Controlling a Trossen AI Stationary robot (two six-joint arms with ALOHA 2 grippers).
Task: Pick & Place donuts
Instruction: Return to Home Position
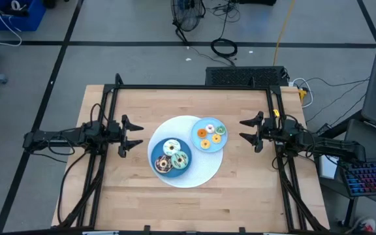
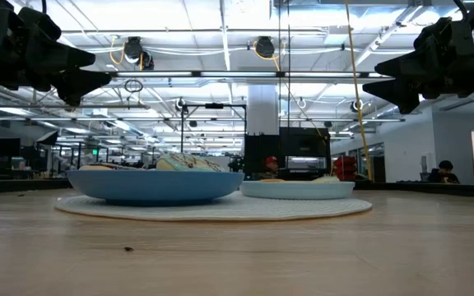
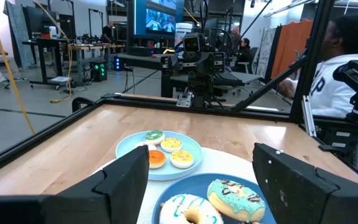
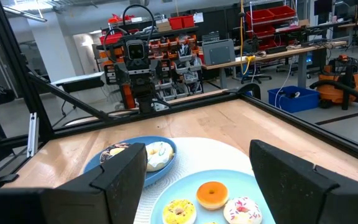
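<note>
Three larger donuts, iced white [image 1: 171, 147], green [image 1: 180, 158] and chocolate-brown [image 1: 162, 164], lie on a dark blue plate [image 1: 155, 149]. Several tiny donuts [image 1: 209, 136] lie on a light blue plate [image 1: 198, 123]. Both plates rest on a round white mat [image 1: 201, 171] at the table's middle. My left gripper [image 1: 134, 135] is open and empty above the table, left of the mat. My right gripper [image 1: 248, 131] is open and empty, right of the mat. The large donuts show in the left wrist view [image 3: 235, 198], the tiny ones in the right wrist view [image 4: 211, 194].
A black frame [image 1: 194, 87] runs along the table's far and side edges. Bare wood [image 1: 194, 205] lies in front of the mat. A keyboard [image 1: 374, 179] sits off the table's right. People show in the room beyond [image 3: 337, 56].
</note>
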